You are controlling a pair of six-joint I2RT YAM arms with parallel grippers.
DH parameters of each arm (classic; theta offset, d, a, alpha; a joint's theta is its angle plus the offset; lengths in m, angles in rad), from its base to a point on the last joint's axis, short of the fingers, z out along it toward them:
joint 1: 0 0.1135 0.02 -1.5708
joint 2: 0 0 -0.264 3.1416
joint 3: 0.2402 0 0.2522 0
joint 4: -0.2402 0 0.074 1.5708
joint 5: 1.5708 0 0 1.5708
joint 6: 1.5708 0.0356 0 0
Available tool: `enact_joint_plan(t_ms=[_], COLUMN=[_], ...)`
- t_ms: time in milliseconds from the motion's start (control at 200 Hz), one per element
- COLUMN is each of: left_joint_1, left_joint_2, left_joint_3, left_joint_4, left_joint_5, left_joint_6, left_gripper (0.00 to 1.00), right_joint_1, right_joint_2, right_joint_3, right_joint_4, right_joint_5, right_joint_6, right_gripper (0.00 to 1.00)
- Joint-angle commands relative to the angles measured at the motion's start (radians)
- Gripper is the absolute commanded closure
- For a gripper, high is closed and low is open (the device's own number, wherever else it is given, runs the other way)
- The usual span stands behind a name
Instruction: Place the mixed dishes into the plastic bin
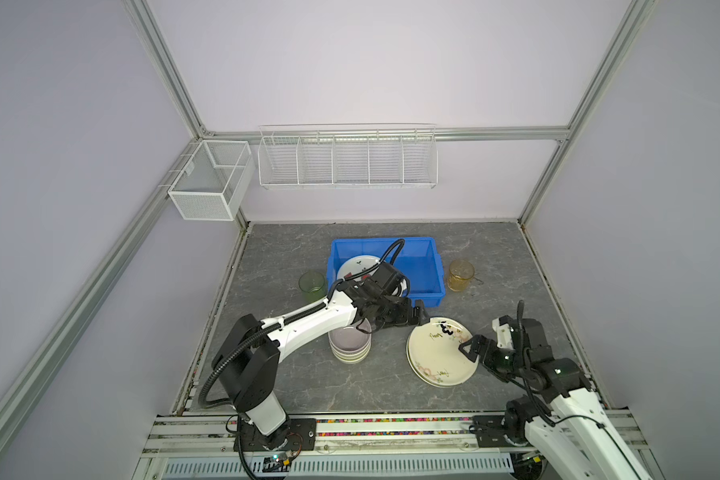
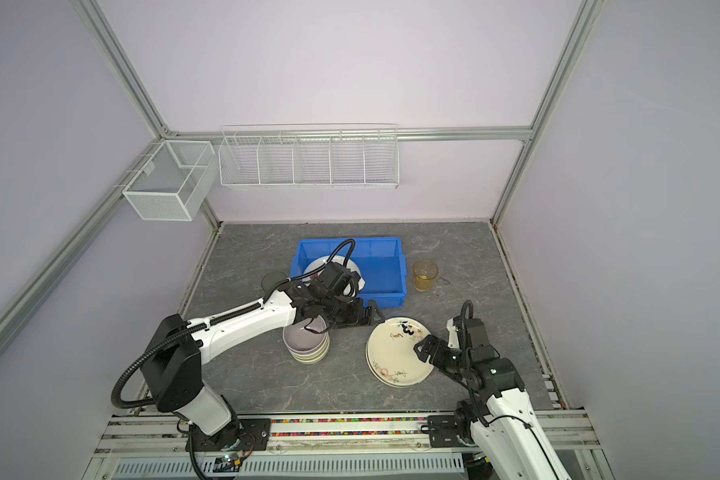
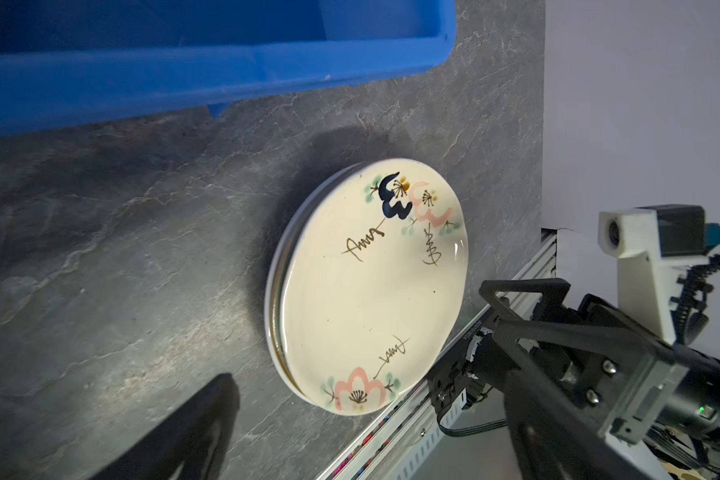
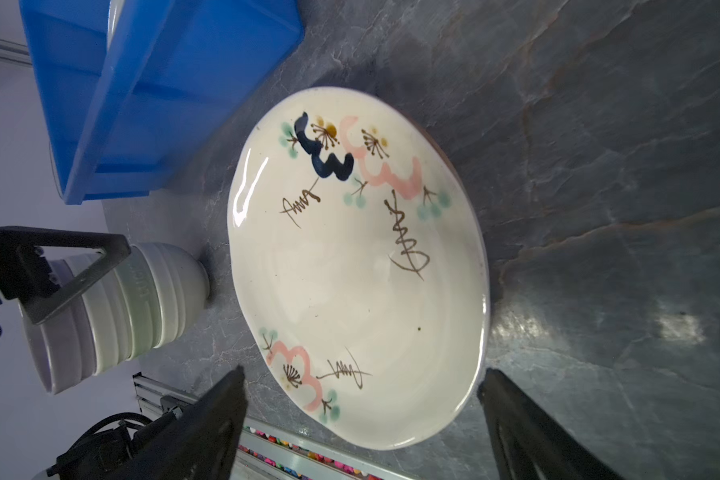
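Progress: one white plate point(image 1: 356, 266) in blue plastic bin point(image 1: 385, 240); cream floral plates point(image 1: 437, 357), stacked bowls point(image 1: 350, 345), green cup point(image 1: 312, 286), amber cup point(image 1: 460, 275) outside; left gripper point(image 1: 421, 313), right gripper point(image 1: 466, 350) gape empty.

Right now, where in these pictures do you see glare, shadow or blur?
Right wrist view: glare on the rim of the floral plate, which looks stretched. Left wrist view: the blue bin is dim and blurred. Both top views: even light.

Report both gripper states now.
Left gripper: open, holding nothing.
Right gripper: open, holding nothing, by the rim of the cream floral round plate.
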Motion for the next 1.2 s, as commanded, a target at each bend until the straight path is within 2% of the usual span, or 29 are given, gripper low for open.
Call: enact_joint_plan(t_ms=[0,225,825,1195], left_joint_1=[-0.010,-0.022,-0.031,-0.034], left_joint_2=[0.025,0.066,0.154,0.174], left_joint_3=[0.019,0.030,0.060,0.068], left_joint_4=[0.019,0.025,0.051,0.058], left_joint_5=[0.010,0.014,0.041,0.046], left_joint_6=[-0.018,-0.018,-0.020,-0.018], left_gripper=[0.00,0.00,0.00,0.00], right_joint_1=[-0.041,-0.100,-0.113,-0.112], right_joint_2=[0.021,0.079,0.173,0.192], right_joint_3=[-0.022,-0.043,-0.033,-0.030], right_joint_4=[0.027,0.057,0.124,0.148], right_joint_5=[-0.074,-0.107,-0.121,-0.145], right_joint_6=[-0.026,-0.065,-0.098,-0.107], right_gripper=[0.08,0.06,0.00,0.03])
